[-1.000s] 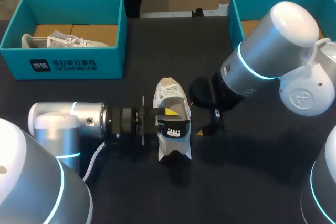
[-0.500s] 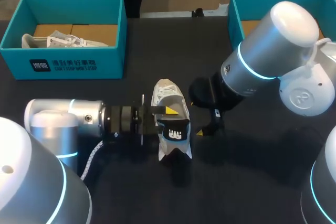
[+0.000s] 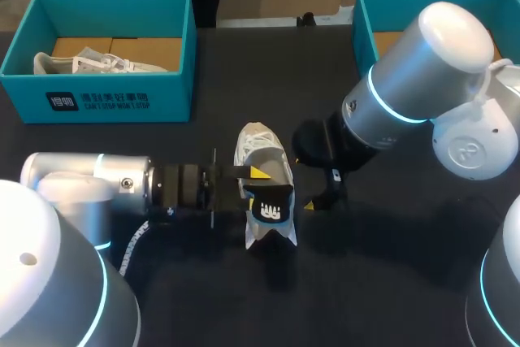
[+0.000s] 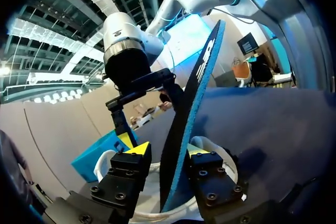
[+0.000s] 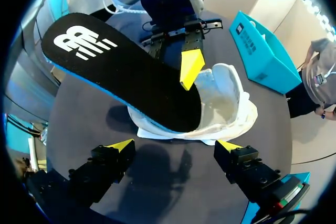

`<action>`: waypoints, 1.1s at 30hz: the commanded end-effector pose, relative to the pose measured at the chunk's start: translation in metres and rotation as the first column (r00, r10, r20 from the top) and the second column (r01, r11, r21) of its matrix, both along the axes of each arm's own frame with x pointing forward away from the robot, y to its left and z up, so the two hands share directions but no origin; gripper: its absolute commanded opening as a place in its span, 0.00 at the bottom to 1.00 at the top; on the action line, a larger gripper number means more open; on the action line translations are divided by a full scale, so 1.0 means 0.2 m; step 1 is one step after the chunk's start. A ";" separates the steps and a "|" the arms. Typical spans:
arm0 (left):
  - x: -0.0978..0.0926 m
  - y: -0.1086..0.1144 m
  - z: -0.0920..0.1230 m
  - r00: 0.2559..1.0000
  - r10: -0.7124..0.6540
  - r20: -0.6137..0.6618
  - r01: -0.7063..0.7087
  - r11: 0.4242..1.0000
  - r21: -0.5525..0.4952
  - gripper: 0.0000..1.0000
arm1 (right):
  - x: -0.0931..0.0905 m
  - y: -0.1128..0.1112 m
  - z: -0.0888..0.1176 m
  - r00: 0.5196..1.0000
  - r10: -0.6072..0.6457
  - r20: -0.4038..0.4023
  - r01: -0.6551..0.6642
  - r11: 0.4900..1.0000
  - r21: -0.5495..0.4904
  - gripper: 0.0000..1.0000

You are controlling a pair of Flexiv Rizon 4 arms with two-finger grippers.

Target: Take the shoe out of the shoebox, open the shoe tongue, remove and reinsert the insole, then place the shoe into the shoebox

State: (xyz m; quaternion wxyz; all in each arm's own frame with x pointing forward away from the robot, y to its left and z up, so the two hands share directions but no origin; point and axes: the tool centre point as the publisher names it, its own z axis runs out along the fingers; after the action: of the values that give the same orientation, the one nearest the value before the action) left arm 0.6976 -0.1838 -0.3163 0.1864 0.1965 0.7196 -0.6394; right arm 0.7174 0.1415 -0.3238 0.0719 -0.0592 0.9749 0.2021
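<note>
Centrally, white shoe [image 3: 264, 145] on dark table [image 3: 390, 282]; L hand [image 3: 253, 184] prob. pinching insole [image 3: 273, 206].

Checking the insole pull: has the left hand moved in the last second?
Yes. Against the fixed teal shoebox, the left hand has drawn back slightly toward the view's left, away from the white shoe, leaving the black insole about where it was.

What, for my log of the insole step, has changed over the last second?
The left arm drew back toward its own side, and the left hand, shut on the insole, slid back slightly with it. The insole, the shoe and the open right hand beside it stayed about where they were.
</note>
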 end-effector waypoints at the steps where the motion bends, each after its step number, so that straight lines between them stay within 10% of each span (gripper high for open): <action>1: -0.04 0.03 0.04 1.000 0.028 -0.007 -0.028 0.999 0.042 0.39 | -0.01 0.00 0.00 1.000 -0.002 0.003 0.002 1.000 -0.002 1.00; 12: -0.06 0.07 0.03 0.998 0.064 -0.018 -0.061 0.988 0.145 0.33 | -0.01 0.00 0.00 1.000 -0.002 0.003 0.002 1.000 -0.002 1.00; 19: -0.04 0.06 -0.02 0.997 0.072 -0.010 -0.069 0.981 0.182 0.00 | -0.01 0.00 0.00 1.000 -0.002 0.003 0.002 1.000 -0.002 1.00; 33: 0.05 0.07 -0.13 0.996 0.091 -0.017 -0.085 0.972 0.217 0.00 | -0.01 0.00 0.00 1.000 -0.002 0.003 0.002 1.000 -0.002 1.00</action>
State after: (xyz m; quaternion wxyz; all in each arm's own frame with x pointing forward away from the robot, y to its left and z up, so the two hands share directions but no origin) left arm 0.7032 -0.1651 -0.3379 0.1838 0.1741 0.7953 -0.5509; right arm 0.7174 0.1415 -0.3238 0.0720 -0.0592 0.9749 0.2021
